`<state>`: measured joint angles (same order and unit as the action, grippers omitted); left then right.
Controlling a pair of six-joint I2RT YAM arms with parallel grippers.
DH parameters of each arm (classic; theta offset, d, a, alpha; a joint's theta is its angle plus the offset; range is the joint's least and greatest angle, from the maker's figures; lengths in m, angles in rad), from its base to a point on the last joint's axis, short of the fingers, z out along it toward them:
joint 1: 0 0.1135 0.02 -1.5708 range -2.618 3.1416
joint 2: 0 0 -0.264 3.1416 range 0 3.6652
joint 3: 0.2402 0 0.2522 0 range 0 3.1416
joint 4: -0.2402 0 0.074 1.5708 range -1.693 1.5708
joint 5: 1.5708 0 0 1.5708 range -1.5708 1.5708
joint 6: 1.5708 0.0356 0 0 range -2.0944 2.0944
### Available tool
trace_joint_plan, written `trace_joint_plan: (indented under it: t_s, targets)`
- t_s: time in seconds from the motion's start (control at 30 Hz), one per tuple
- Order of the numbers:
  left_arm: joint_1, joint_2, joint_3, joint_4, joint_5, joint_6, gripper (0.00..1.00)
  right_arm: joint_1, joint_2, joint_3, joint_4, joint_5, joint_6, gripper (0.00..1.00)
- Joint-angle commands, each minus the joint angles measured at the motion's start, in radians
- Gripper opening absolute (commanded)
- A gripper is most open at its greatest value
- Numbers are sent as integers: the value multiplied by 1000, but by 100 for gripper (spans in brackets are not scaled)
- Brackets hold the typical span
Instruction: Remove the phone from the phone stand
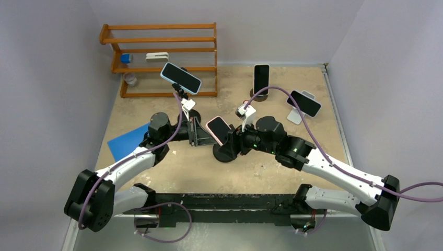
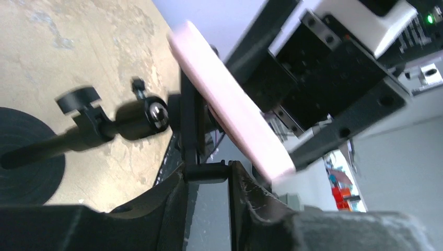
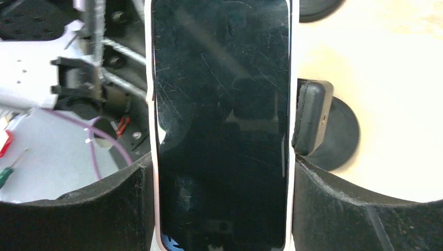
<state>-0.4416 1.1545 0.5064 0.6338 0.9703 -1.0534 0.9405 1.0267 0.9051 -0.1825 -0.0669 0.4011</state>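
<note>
A pink-cased phone (image 1: 218,129) with a dark screen is held tilted just off a black phone stand (image 1: 225,154) with a round base at mid-table. My right gripper (image 1: 231,137) is shut on the phone: in the right wrist view both fingers press the long edges of the phone (image 3: 222,120), with the gripper (image 3: 222,175) around its lower part. My left gripper (image 1: 197,132) comes in from the left. In the left wrist view it (image 2: 206,171) is opening around a black bracket of the stand (image 2: 190,125), with the pink phone's back (image 2: 230,99) just above.
Three other phones stand on holders: a blue-cased one (image 1: 180,77) at the back left, a black one (image 1: 261,78) at the back middle, one on a white stand (image 1: 304,103) at the right. A wooden rack (image 1: 162,57) fills the back left. A blue sheet (image 1: 128,141) lies at the left.
</note>
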Motion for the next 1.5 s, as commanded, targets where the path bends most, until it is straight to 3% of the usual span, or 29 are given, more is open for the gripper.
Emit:
trace_joint_plan:
  t_s: [0.0,0.13,0.3,0.57,0.77,1.03,1.13,1.2,1.47]
  targets:
    - [17,-47,46,-82,-42,64,34,-6,-96,125,143,-39,2,0]
    - [17,-85,65,-142,-54,86,47,-6,-105,146,126,-61,5,0]
    - [17,-119,72,-189,-69,95,55,-6,-122,163,117,-64,7,0]
    - [17,-268,102,-372,-166,156,62,-5,-143,209,126,62,-76,0]
    - [17,-417,209,-552,-355,279,63,-3,-121,234,178,188,-175,0]
    - [17,-548,254,-433,-534,404,66,92,-39,235,380,388,-265,0]
    - [17,-524,299,-433,-546,410,70,189,-5,225,473,531,-313,0]
    - [17,-504,322,-436,-545,386,80,226,16,220,527,608,-323,0]
    - [17,-418,360,-408,-499,359,84,345,88,190,691,771,-395,0]
